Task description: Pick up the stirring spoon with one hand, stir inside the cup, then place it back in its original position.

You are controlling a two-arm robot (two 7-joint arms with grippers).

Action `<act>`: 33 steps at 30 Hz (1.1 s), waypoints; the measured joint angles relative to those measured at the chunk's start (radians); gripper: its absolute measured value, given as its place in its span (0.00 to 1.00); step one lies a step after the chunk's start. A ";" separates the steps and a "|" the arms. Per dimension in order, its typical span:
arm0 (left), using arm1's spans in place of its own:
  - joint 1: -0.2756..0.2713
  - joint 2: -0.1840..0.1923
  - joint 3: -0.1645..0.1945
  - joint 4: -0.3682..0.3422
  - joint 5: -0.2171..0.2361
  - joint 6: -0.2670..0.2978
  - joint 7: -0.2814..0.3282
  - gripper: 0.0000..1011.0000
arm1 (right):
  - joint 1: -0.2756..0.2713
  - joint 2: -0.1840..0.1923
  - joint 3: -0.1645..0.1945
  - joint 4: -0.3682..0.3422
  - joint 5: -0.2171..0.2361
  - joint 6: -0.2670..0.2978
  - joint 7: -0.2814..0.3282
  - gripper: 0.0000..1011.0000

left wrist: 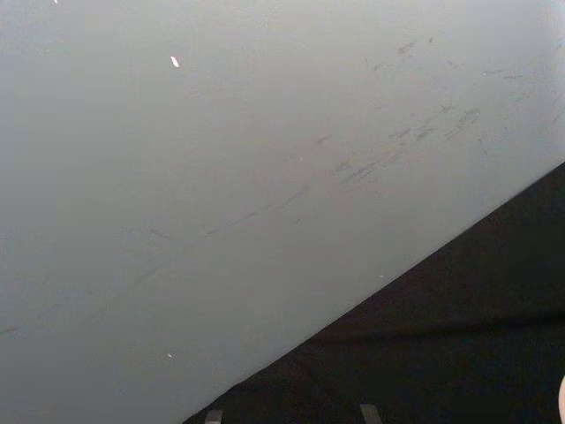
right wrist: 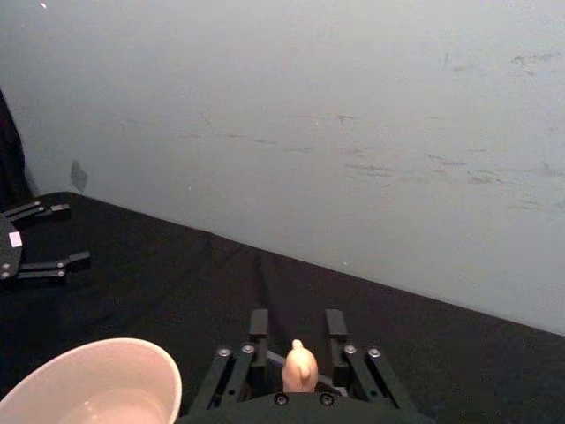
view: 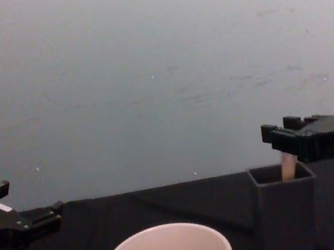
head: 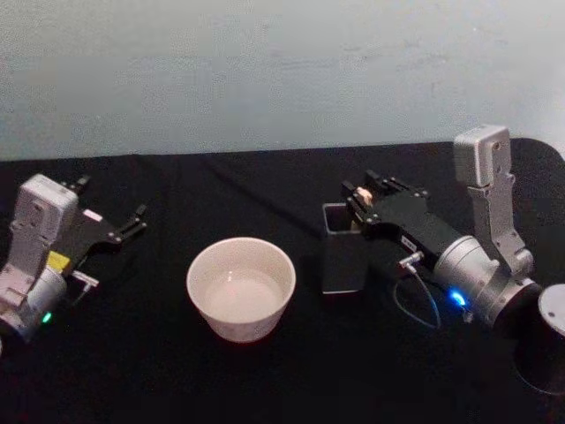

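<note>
Black worktop [head: 265, 380] spread under everything. Cup [head: 240, 287] set wide and open at centre, within reach of a dip from the right. Holder [head: 340, 256] just beside it, keeping the spoon [view: 287, 167] upright, handle up, long axis near vertical. Right pincer [head: 364, 196] poised over the holder, fingers apart either side of the handle top. Left pincer [head: 110, 212] parked far left, spread.

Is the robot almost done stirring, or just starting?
I can't tell. The right pincer sits around the stirring spoon, which stands in the dark holder. The cup has no spoon in it. The left pincer is held open above the table.
</note>
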 joint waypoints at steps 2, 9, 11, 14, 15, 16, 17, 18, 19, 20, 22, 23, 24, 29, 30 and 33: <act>0.000 0.000 0.000 0.000 0.000 0.000 0.000 0.99 | 0.000 0.000 0.000 0.000 0.000 0.000 0.000 0.43; 0.000 0.000 0.000 0.000 0.000 0.000 0.000 0.99 | 0.000 0.000 0.000 -0.001 0.001 0.000 0.000 0.63; 0.000 0.000 0.000 0.000 0.000 0.000 0.000 0.99 | 0.000 0.000 0.000 -0.001 0.001 0.000 0.000 0.70; 0.000 0.000 0.000 0.000 0.000 0.000 0.000 0.99 | 0.000 0.000 0.000 -0.001 0.001 0.000 0.000 0.78; 0.000 0.000 0.000 0.000 0.000 0.000 0.000 0.99 | 0.000 0.000 0.000 -0.001 0.001 0.000 0.000 0.82; 0.000 0.000 0.000 0.000 0.000 0.000 0.000 0.99 | 0.000 0.000 0.000 -0.001 0.001 0.000 0.000 0.86; 0.000 0.000 0.000 0.000 0.000 0.000 0.000 0.99 | 0.000 0.000 0.000 -0.001 0.001 0.000 0.000 0.87; 0.000 0.000 0.000 0.000 0.000 0.000 0.000 0.99 | 0.000 0.000 0.000 -0.001 0.001 0.000 0.000 0.91; 0.000 0.000 0.000 0.000 0.000 0.000 0.000 0.99 | 0.000 0.000 0.000 -0.001 0.002 0.000 0.000 0.92; 0.000 0.000 0.000 0.000 0.000 0.000 0.000 0.99 | 0.000 0.000 0.000 -0.001 0.002 0.000 0.000 0.95; 0.000 0.000 0.000 0.000 0.000 0.000 0.000 0.99 | 0.000 0.000 0.000 -0.001 0.002 0.000 0.000 0.99; 0.000 0.000 0.000 0.000 0.000 0.000 0.000 0.99 | 0.000 0.000 0.000 -0.001 0.002 0.000 0.000 0.99; 0.000 0.000 0.000 0.000 0.000 0.000 0.000 0.99 | 0.000 0.000 0.000 -0.001 0.002 0.000 0.000 0.99; 0.000 0.000 0.000 0.000 0.000 0.000 0.000 0.99 | 0.008 0.000 0.008 0.000 0.001 -0.033 0.010 0.99; 0.000 0.000 0.000 0.000 0.000 0.000 0.000 0.99 | 0.010 -0.001 0.012 -0.001 0.002 -0.041 0.012 0.99; 0.000 0.000 0.000 0.000 0.000 0.000 0.000 0.99 | 0.020 -0.003 0.030 -0.008 0.013 -0.074 0.017 0.99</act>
